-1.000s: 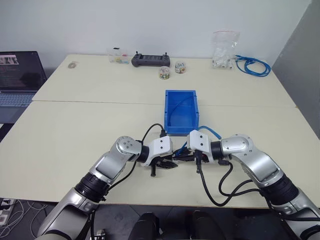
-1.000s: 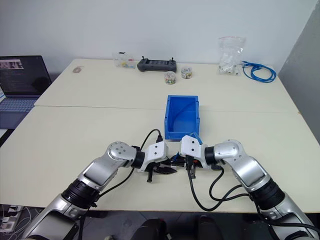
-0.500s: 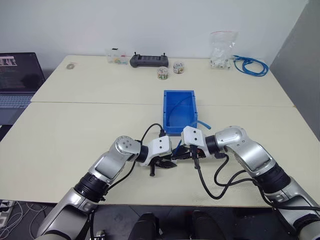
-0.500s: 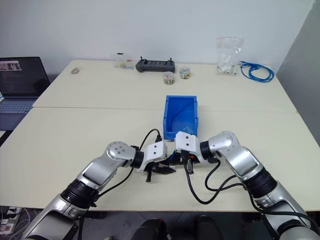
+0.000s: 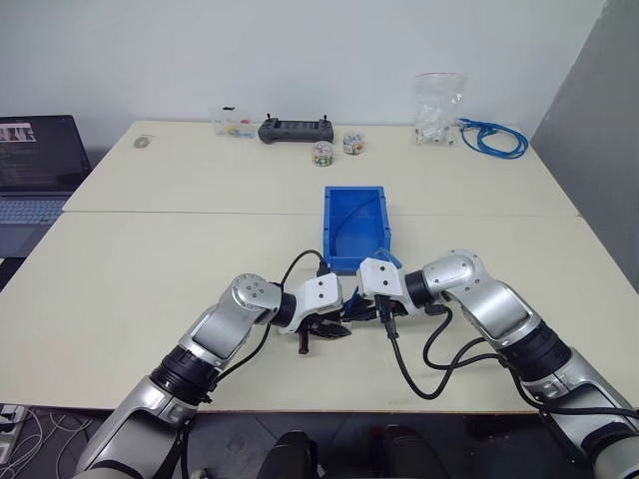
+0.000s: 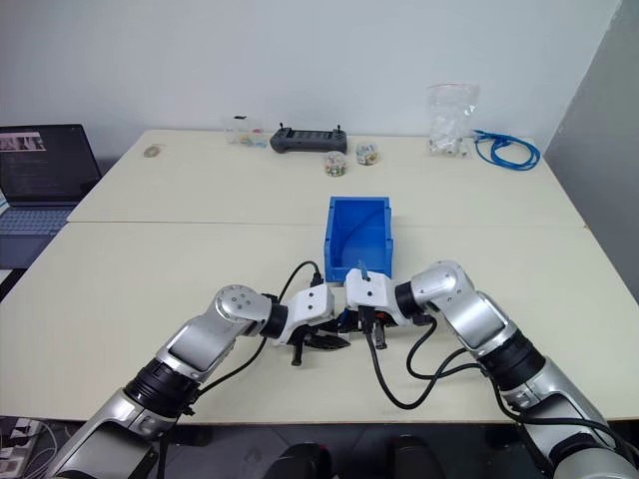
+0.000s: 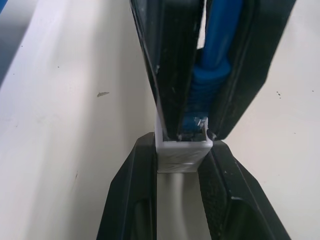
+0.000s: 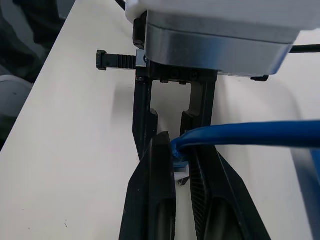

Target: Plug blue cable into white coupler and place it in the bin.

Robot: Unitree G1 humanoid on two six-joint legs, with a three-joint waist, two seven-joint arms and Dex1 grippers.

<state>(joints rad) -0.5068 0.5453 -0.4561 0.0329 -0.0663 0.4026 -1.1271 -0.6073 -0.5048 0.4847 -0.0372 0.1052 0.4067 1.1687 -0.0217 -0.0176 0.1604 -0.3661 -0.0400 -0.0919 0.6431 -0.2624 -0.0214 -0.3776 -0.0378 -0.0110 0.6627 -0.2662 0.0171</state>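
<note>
Left gripper (image 7: 182, 150) is clamped on the white coupler (image 7: 183, 154), black fingers (image 7: 131, 200) pressing its two sides, socket face turned toward the other arm; right gripper (image 8: 181, 162) is closed on the blue cable (image 8: 250, 134) right at the ribbed boot behind the plug, cable bending out of the jaws and trailing off sideways; in the left wrist view the boot sits between the right gripper's fingers with the clear plug tip at the mouth of the coupler — touching or just entering, cannot tell how deep it is seated; from the head views both grippers meet tip to tip low over the table (image 5: 150, 259), just in front of the bin (image 5: 355, 226), which stands upright with a loop of blue cable already lying inside; step in hand looks like the insertion itself — mating plug to socket, not yet the drop-off; next move probably calls for a straight push of the right gripper along the socket axis while the left holds the coupler steady, plug kept square so the clip catches; after that the joined pair has to be carried a short way forward over the low front lip and released; risk is the plug skewing or the coupler slipping in the pinch.
</note>
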